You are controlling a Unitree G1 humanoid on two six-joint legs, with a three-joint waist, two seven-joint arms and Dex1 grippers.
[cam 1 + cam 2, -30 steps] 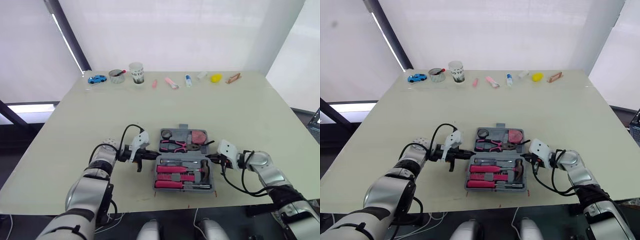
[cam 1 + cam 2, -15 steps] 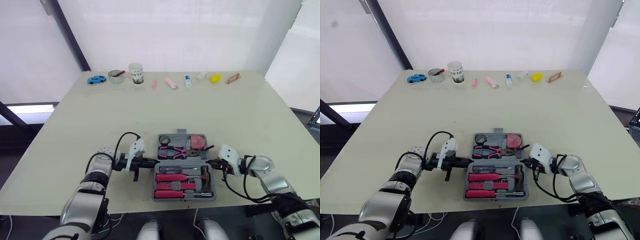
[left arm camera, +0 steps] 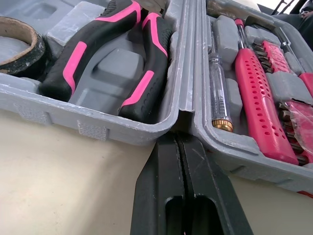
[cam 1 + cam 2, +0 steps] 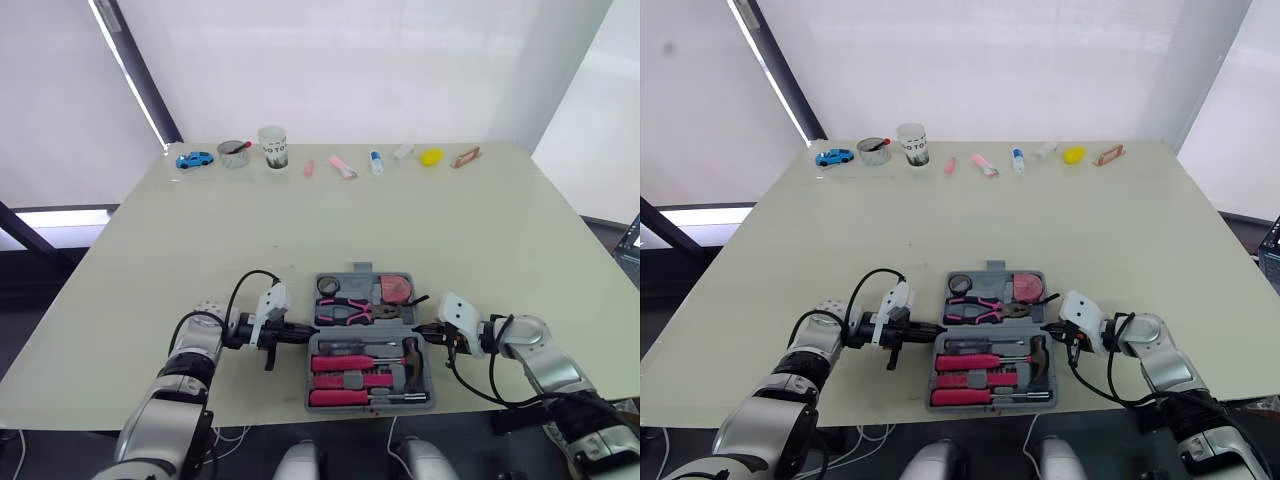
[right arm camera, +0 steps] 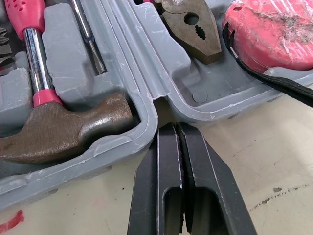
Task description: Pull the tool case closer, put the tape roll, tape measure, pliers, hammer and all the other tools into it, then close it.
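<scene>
Now: tool case (image 4: 370, 405) lies open flat near table's (image 4: 450, 230) front edge. Near half holds hammer (image 5: 63, 129), pink screwdrivers (image 3: 259, 93). At hinge ends: left gripper (image 3: 178, 139) clenched, tips against notch; right gripper (image 5: 175, 128) likewise clenched. Far half: tape roll (image 3: 19, 44), pliers (image 3: 107, 44), tape measure (image 5: 274, 29). Far edge: toy car (image 4: 194, 159), cup (image 4: 272, 146).

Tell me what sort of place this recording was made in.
Probably a robot test room, not a real workshop: a big pale table before white screens, an odd row of small things like a toy car and a cup along its far edge, and one open tool case.
</scene>
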